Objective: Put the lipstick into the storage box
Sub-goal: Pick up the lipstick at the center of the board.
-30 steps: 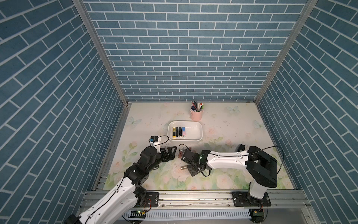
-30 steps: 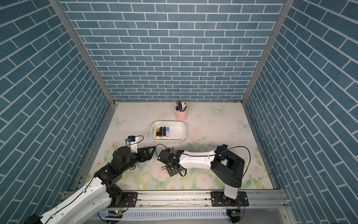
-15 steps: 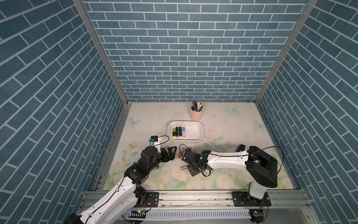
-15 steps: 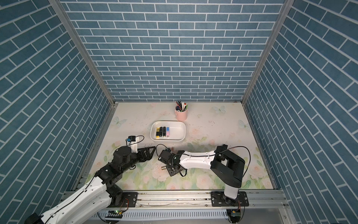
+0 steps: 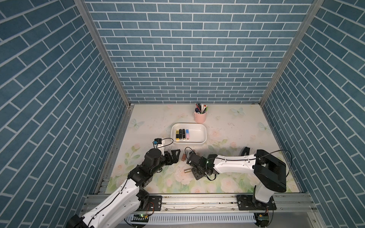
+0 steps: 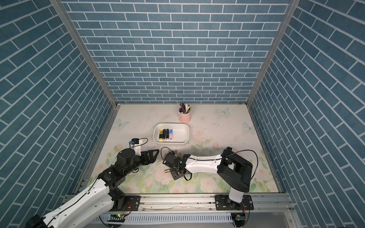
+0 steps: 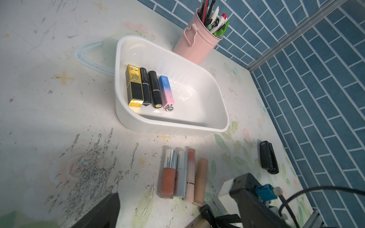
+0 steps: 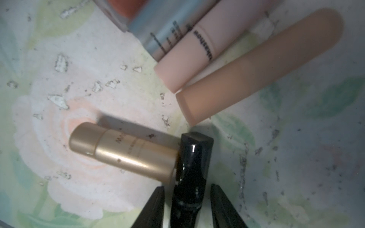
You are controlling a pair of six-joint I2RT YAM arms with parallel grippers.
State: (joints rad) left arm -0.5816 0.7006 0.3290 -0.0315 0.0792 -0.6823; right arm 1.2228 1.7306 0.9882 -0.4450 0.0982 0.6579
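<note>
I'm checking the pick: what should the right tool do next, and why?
Probably close on the black lipstick: the right tool straddles it with a gap either side, not yet gripping. The gold lipstick touches it, so it may shift.

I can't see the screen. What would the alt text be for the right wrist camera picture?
A black lipstick sits between the right gripper's two dark fingers, a slim gap on each side. A gold lipstick lies on the flowered table with one end against it; a pink tube, a tan tube and a grey tube lie side by side beyond.
</note>
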